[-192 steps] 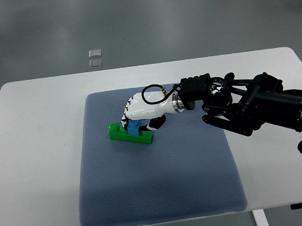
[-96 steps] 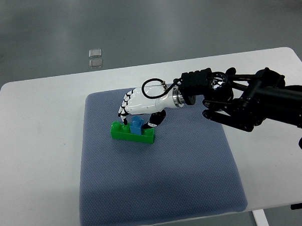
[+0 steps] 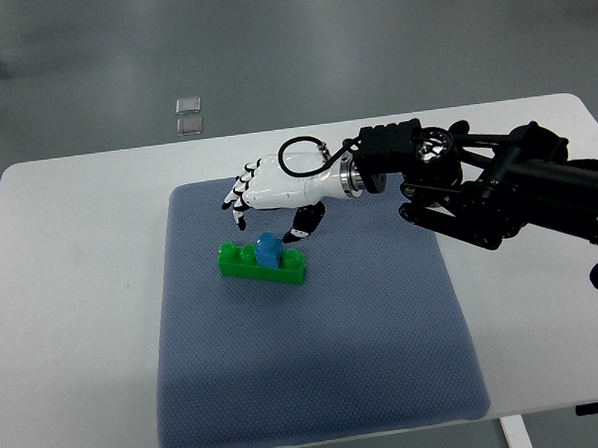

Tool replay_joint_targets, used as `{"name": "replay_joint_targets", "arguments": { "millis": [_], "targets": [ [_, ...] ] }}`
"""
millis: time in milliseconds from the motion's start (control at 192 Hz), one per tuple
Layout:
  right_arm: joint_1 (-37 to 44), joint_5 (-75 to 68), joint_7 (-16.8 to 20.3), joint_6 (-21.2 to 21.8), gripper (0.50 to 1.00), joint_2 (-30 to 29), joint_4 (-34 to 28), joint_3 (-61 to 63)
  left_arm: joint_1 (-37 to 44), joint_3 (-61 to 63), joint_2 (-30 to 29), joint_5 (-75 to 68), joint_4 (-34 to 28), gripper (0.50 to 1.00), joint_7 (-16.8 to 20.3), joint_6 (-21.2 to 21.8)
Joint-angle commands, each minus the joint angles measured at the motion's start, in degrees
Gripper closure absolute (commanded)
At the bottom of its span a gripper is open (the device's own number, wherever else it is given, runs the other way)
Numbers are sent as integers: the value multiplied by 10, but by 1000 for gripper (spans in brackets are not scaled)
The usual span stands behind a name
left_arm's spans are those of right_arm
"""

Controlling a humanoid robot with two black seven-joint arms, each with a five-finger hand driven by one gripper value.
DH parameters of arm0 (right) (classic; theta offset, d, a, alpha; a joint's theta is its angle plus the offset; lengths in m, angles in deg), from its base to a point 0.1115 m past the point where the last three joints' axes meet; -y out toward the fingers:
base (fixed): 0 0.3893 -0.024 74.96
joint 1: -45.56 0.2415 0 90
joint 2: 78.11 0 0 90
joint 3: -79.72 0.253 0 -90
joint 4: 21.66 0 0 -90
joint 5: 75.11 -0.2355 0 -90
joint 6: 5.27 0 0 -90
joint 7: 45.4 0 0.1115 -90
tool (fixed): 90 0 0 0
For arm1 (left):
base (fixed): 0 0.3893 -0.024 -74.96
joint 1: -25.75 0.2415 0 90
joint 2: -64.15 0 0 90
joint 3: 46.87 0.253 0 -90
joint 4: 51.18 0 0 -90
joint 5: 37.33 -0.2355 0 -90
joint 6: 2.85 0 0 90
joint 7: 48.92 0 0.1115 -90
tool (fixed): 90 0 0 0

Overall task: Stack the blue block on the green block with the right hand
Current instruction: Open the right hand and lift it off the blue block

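The blue block (image 3: 268,251) sits on top of the green block (image 3: 262,264), roughly at the middle of its length, with green studs showing on both sides of it. The green block lies on the grey-blue mat (image 3: 316,382), in the mat's upper left part, and the mat lies on the white table (image 3: 75,323).

The right hand (image 3: 268,191) hangs just above and behind the green block, fingers (image 3: 236,200) spread and relaxed, gripping nothing; a gap shows between them and the blue block. The thumb (image 3: 304,224) points down toward the right end of the green block, near it but apparently not touching, though the steep view makes that hard to settle. The left hand is nowhere in the picture.

Both blocks look like hard moulded plastic: light, stiff, smooth-sided and not fragile. The blue one is small, so it is best pinched across two opposite side faces between thumb and fingertip, low enough not to slip. Judging by how it sits, the stack appears made. Whether the studs are fully seated cannot be read from here.
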Motion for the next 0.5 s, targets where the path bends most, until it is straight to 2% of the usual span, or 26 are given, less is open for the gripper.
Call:
{"name": "replay_joint_targets", "arguments": {
  "millis": [0, 277, 496],
  "targets": [
    [1, 0, 0, 1, 593, 9, 4, 13, -1, 0, 0, 0, 0, 500, -1, 0],
    [0, -22, 3, -6, 587, 32, 29, 19, 0, 0, 0, -1, 0, 500, 0, 0],
    [-1, -121, 4, -1, 587, 44, 60, 103, 0, 0, 0, 0, 0, 500, -1, 0]
  ]
}}
